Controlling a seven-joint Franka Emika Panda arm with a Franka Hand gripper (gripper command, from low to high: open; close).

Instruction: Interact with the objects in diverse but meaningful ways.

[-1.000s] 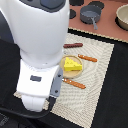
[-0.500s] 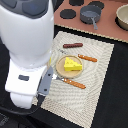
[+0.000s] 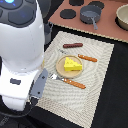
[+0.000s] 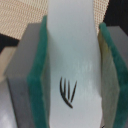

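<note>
**Q:** What is the pincer (image 4: 73, 60) doing?

**A:** In the wrist view it is clenched on a white fish-like piece (image 4: 72, 35). The piece stands between the two green pads (image 4: 40, 70) and touches both. It has a small black fin-shaped mark on its face.

**Q:** How will that piece handle?

**A:** It looks like smooth, stiff plastic, so it is probably light and a little slippery. The soft pads should help. Holding it across the flat sides, as now, seems the steadiest grip.

**Q:** Where are the other toys?

**A:** In the exterior view, the yellow cheese wedge (image 3: 72, 64) sits on a round tan plate (image 3: 59, 70), near the pincer, toward the exterior view's right. The brown sausage (image 3: 73, 45) lies beyond the plate, and the grey pot (image 3: 91, 14) is well apart, farther still. I see no tomato.

**Q:** Where would you grip the cheese?

**A:** Across its two flat faces, I would judge, not the sloping edge.
</note>
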